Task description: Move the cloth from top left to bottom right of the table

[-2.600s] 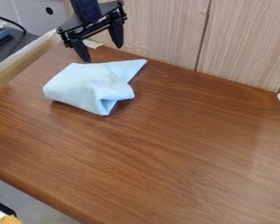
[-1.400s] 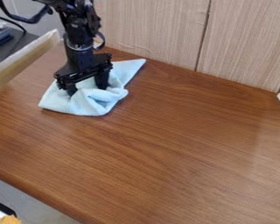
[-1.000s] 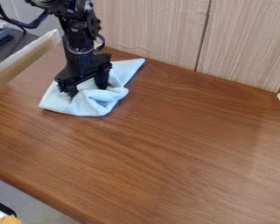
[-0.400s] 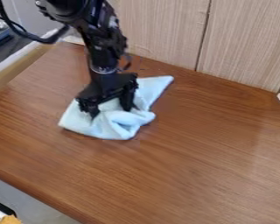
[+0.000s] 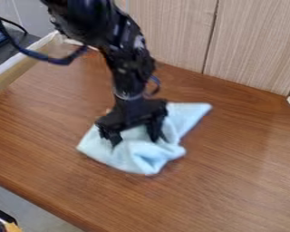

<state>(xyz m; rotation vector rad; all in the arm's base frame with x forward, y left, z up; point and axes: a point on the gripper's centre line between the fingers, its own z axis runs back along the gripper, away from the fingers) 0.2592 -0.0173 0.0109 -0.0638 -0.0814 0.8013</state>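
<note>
The black gripper (image 5: 135, 138) is pressed down on the light blue cloth (image 5: 148, 156), a little left of and below the middle of the view. Its two fingers stand apart, with bunched fabric between them. The cloth lies crumpled on the brown wooden table (image 5: 244, 181), with one pointed corner spread to the upper right of the gripper. The arm covers part of the cloth's upper left side.
A pale wooden panel wall (image 5: 171, 31) runs along the table's back edge. A light wooden rail (image 5: 14, 70) borders the upper left. The table's front edge slants across the lower left.
The arm came down onto the cloth from the upper left. Since then, gripper and cloth have moved together toward the lower right, the cloth keeping much the same crumpled shape.
</note>
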